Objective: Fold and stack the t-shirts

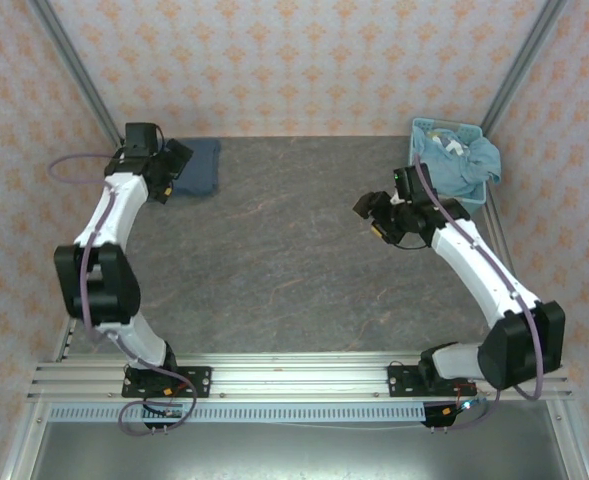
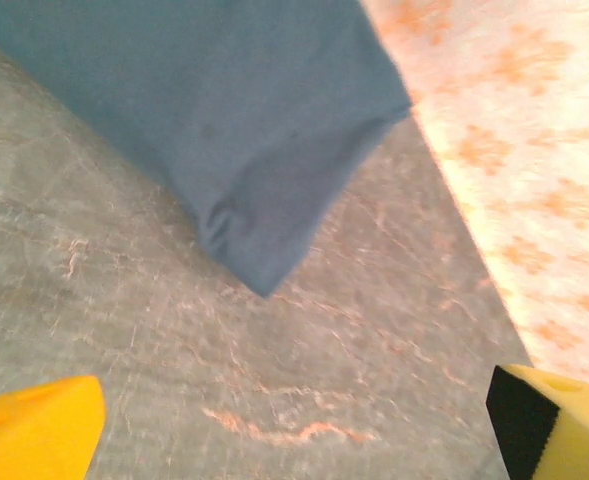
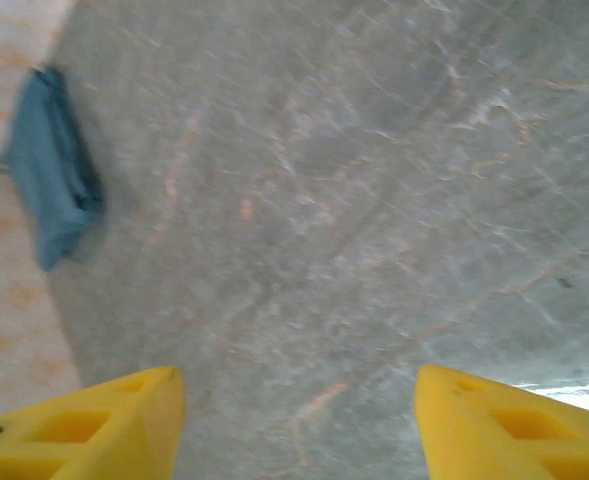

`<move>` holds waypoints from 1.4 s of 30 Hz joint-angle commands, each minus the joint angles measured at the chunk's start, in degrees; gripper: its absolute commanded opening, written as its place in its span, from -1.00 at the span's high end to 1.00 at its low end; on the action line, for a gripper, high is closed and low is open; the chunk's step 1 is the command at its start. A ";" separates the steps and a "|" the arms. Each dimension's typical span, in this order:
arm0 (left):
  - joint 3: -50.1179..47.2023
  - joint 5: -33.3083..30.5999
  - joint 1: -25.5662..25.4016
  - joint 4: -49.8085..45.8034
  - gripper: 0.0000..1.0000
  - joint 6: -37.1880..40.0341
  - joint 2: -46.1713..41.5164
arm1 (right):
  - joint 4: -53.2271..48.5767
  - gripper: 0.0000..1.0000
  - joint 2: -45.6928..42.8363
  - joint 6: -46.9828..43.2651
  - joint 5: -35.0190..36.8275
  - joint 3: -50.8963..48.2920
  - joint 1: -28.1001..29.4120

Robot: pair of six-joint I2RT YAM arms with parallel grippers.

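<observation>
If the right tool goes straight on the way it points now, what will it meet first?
Probably the grey marbled table top; nothing lies between it and the right tool, though depth is unclear.

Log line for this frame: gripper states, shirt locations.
left gripper open, empty, by folded dark shirt | right gripper open, empty, above table | lighter shirts in basket

Grey marbled table [image 1: 294,250]; light blue plastic basket [image 1: 464,127] on its far right corner; patterned wall [image 1: 304,60] behind the table.
</observation>
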 commanded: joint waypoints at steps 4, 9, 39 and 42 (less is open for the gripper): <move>-10.33 -7.73 -3.56 -4.85 -1.00 4.15 -14.54 | 12.66 -0.98 -9.95 2.23 3.61 -3.85 0.30; -17.39 -20.84 -9.04 -9.31 -1.00 7.72 -26.48 | 1.53 -0.98 -13.73 -0.41 17.44 -1.19 0.23; -55.29 -28.26 -9.12 57.72 -1.00 45.56 -16.94 | 69.28 -0.99 2.48 -41.03 37.97 -41.38 -12.86; -56.99 -27.30 -7.97 64.00 -0.99 46.91 -15.46 | 75.06 -0.99 6.47 -42.91 35.37 -41.54 -13.96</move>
